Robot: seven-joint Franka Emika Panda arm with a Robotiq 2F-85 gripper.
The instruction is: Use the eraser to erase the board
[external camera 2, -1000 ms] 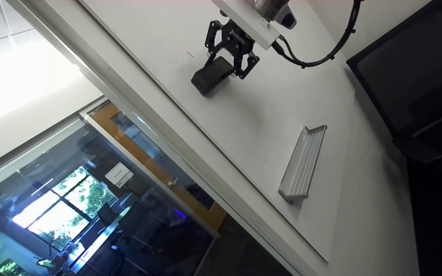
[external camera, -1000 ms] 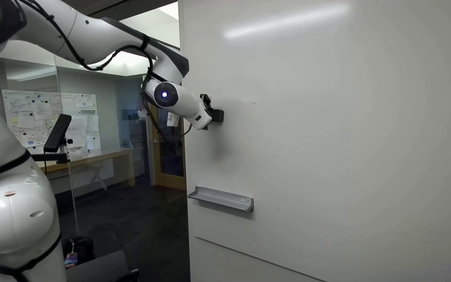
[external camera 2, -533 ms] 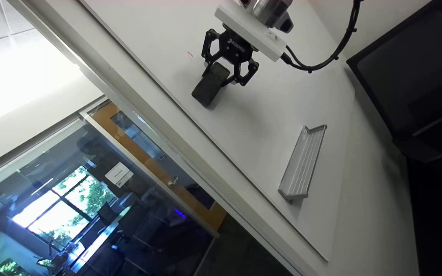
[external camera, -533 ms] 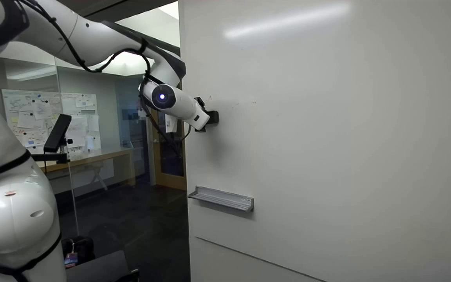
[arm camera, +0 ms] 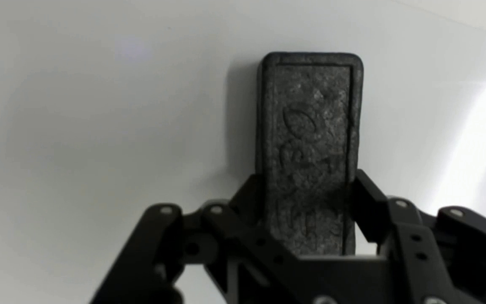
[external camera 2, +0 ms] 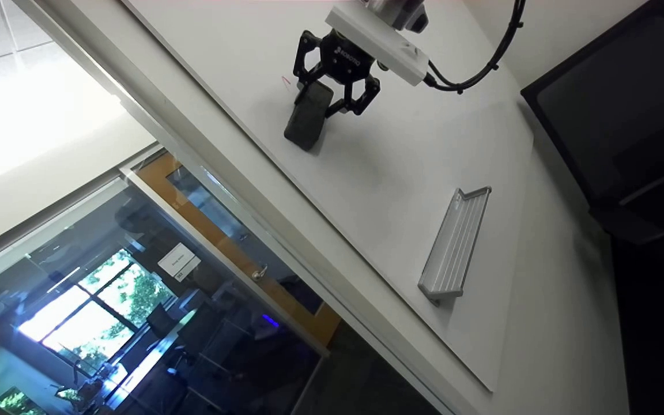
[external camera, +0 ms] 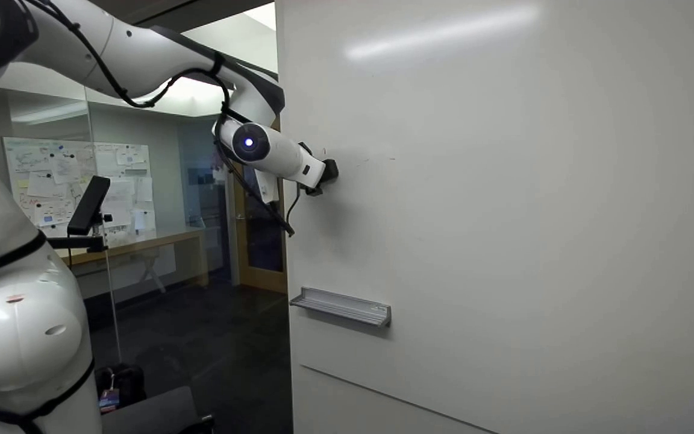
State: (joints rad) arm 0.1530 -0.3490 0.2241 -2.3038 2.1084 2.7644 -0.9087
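Observation:
A black, rectangular eraser (arm camera: 314,118) with a rubbed, embossed face fills the middle of the wrist view. My gripper (arm camera: 309,196) is shut on its two long sides, and its lower end is hidden behind the gripper body. In an exterior view the eraser (external camera 2: 308,118) lies at or very close to the white board (external camera 2: 418,167); whether it presses flat I cannot tell. A thin red mark (external camera 2: 286,81) shows just beside the gripper. Faint marks (external camera: 392,158) also show on the board (external camera: 522,253), right of the dark gripper end.
A grey tray ledge (external camera: 342,307) sticks out from the board below the gripper. The board's left edge stands close to the arm, with a wooden door (external camera: 262,265) beyond it. Black cable (external camera: 262,202) hangs from the wrist. A dark screen-like panel (external camera 2: 620,115) stands beside the board.
Holding the eraser, my gripper has shifted toward the board's left edge, dipped slightly, then risen. The eraser has turned and now hangs more upright in an exterior view. The grip is unchanged.

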